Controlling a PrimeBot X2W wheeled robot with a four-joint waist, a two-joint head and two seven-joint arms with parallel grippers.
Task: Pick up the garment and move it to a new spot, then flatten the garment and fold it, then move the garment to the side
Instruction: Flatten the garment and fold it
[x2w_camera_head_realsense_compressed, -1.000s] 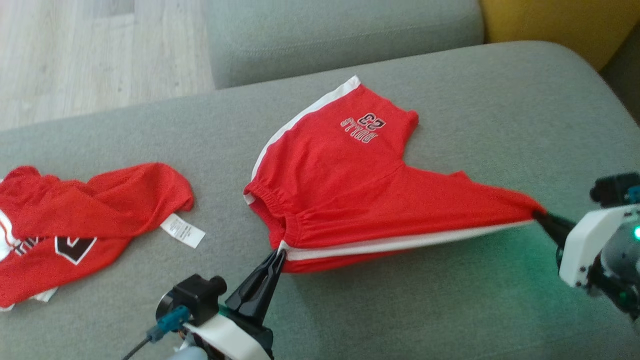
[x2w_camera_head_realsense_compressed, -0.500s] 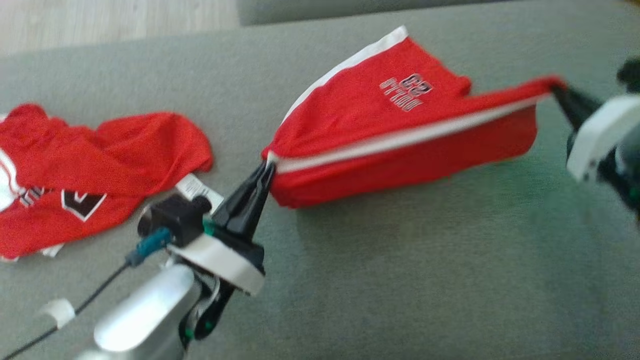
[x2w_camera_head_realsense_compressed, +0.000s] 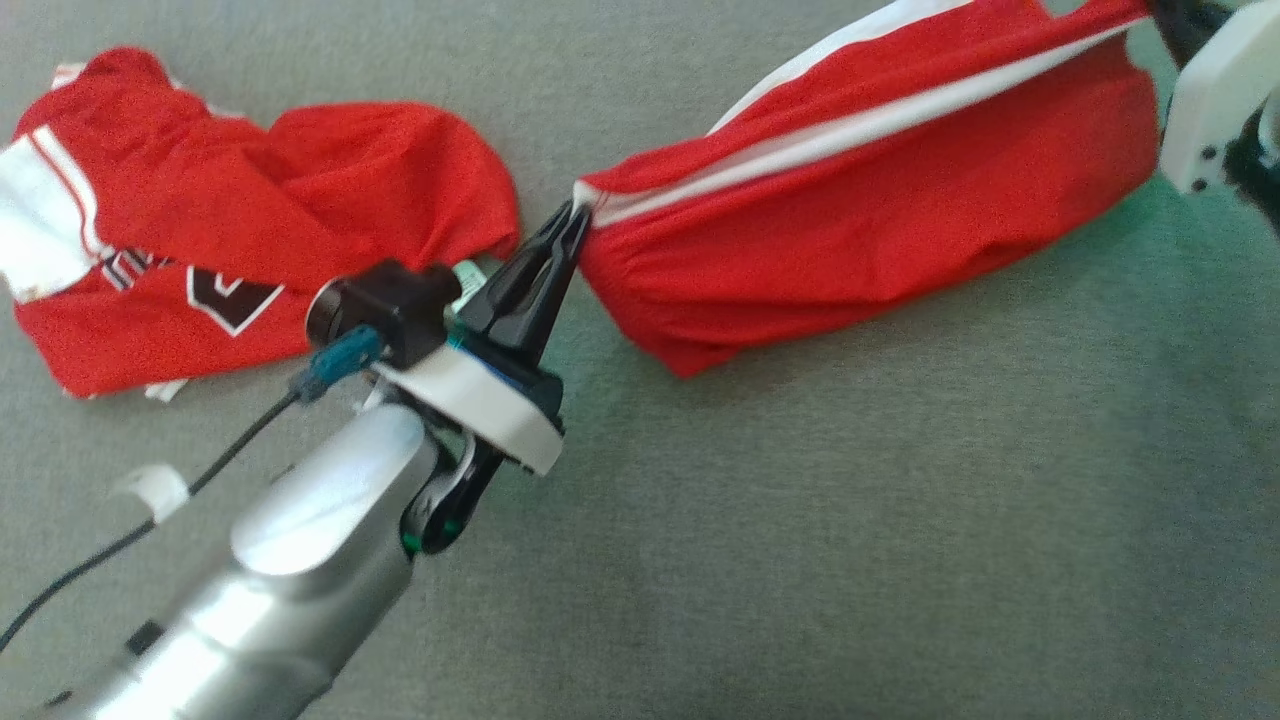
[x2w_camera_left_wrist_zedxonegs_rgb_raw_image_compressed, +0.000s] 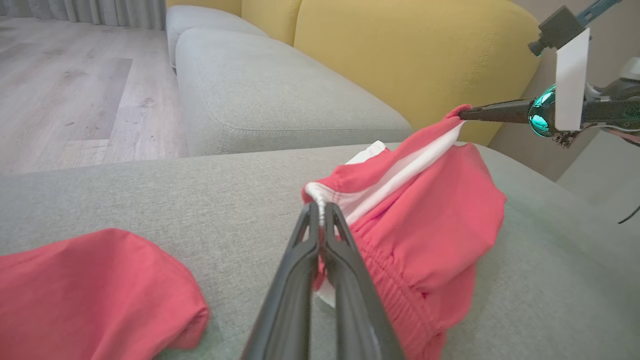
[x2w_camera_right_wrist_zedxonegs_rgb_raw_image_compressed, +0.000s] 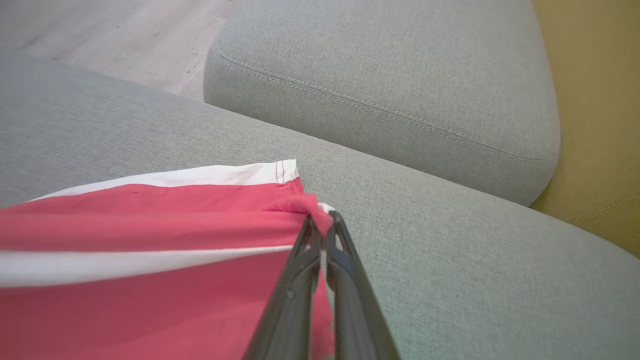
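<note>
A pair of red shorts (x2w_camera_head_realsense_compressed: 880, 190) with a white side stripe hangs stretched between my two grippers above the grey sofa cushion (x2w_camera_head_realsense_compressed: 800, 520). My left gripper (x2w_camera_head_realsense_compressed: 575, 215) is shut on the waistband corner; the left wrist view shows its tips (x2w_camera_left_wrist_zedxonegs_rgb_raw_image_compressed: 320, 207) pinching the white hem of the shorts (x2w_camera_left_wrist_zedxonegs_rgb_raw_image_compressed: 425, 220). At the head view's top right, my right gripper (x2w_camera_head_realsense_compressed: 1160, 12) is shut on the leg-end corner. In the right wrist view its tips (x2w_camera_right_wrist_zedxonegs_rgb_raw_image_compressed: 322, 220) clamp the red cloth (x2w_camera_right_wrist_zedxonegs_rgb_raw_image_compressed: 150, 280). The shorts' lower part sags onto the cushion.
A second red garment (x2w_camera_head_realsense_compressed: 220, 210) with white trim and a dark emblem lies crumpled at the left of the cushion. Another grey cushion (x2w_camera_left_wrist_zedxonegs_rgb_raw_image_compressed: 280, 100) and a yellow backrest (x2w_camera_left_wrist_zedxonegs_rgb_raw_image_compressed: 415, 55) stand beyond. Wood floor (x2w_camera_left_wrist_zedxonegs_rgb_raw_image_compressed: 65, 85) lies past the sofa's edge.
Both grippers have carried the shorts' near edge away, so the shorts fold over and hang between them. The head camera has tilted down.
</note>
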